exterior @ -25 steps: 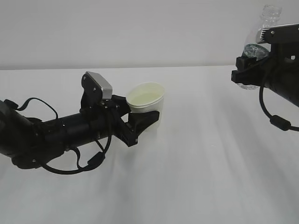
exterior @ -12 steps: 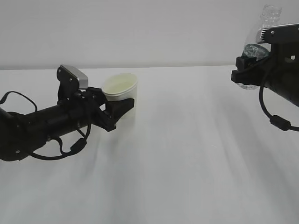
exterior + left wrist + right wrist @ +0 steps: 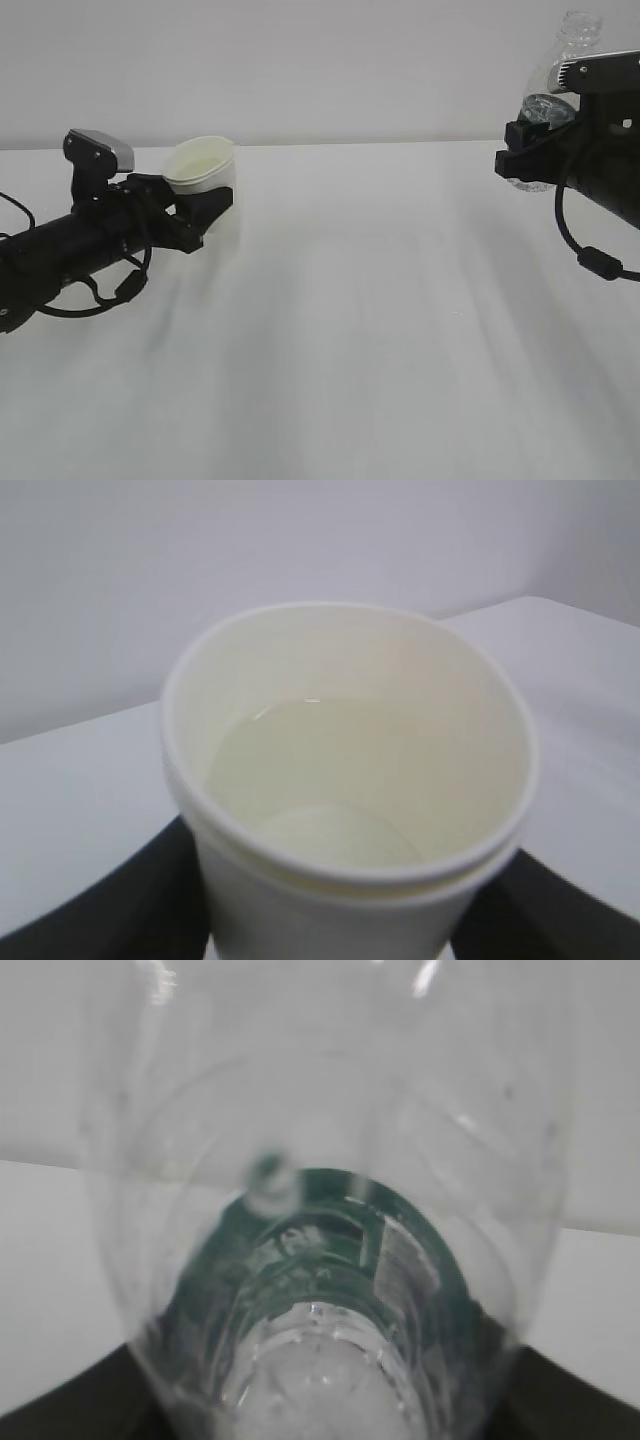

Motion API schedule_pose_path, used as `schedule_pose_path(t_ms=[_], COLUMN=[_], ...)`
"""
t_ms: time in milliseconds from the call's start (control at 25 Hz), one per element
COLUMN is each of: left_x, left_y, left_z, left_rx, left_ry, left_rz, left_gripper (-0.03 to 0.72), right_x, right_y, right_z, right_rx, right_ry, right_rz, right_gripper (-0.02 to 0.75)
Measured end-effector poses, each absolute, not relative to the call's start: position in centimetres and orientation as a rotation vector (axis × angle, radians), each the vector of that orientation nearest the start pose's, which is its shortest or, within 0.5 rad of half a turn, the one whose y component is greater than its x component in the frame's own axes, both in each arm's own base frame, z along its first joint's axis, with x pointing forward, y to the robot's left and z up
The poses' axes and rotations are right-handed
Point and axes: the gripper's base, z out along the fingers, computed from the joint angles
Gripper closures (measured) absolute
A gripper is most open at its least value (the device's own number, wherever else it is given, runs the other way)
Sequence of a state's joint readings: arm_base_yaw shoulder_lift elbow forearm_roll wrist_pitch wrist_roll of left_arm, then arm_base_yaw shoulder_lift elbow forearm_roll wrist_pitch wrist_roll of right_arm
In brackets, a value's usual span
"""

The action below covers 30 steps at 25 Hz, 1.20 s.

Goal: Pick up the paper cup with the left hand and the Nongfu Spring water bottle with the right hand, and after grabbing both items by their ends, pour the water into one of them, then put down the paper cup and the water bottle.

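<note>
Fingers first: the left hand (image 3: 205, 212) has its two black fingers (image 3: 213, 203) clamped on either side of the paper cup (image 3: 203, 176), low on the cup's wall, with the rim standing clear above them. That arm lies almost flat, reaching in from the left edge of the exterior view just above the white table (image 3: 350, 330), its grey-white block (image 3: 98, 148) sitting up on top behind the cup. The cup leans a little, mouth tipped toward the camera, and whether its base touches the table I cannot tell. From the left wrist view the cup fills the picture, and inside sits the water (image 3: 330, 780), a pale clear pool covering the bottom. Over on the far right, the right hand (image 3: 530, 140) is up high, well apart from the cup, gripping the Nongfu Spring water bottle (image 3: 560, 75) around its dark green label band. The bottle stands nearly upright, leaning slightly, capless neck at the top, its clear base poking out below the gripper and well off the table. The light-grey panel sits just beside the bottle's shoulder, and a black cable (image 3: 585, 250) loops down under the arm. The right wrist view looks straight through the clear ribbed plastic, green label showing inside.
</note>
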State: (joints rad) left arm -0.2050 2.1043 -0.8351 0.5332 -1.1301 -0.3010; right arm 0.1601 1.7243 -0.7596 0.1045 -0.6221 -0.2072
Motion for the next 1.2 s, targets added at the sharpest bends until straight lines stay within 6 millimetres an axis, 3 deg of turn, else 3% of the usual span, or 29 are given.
schedule_pose_path(t_ms=[1200], left_x=[37.8], left_y=[-2.1], left_z=[11.6], left_rx=[0.134], left_ry=[1.653], left_rz=[-0.347], left_gripper=[0.229], right_x=[34.3], right_y=[5.0], right_z=[19.4], right_rx=[-0.213], right_ry=[1.816], right_rz=[-0.028], right_gripper=[0.318])
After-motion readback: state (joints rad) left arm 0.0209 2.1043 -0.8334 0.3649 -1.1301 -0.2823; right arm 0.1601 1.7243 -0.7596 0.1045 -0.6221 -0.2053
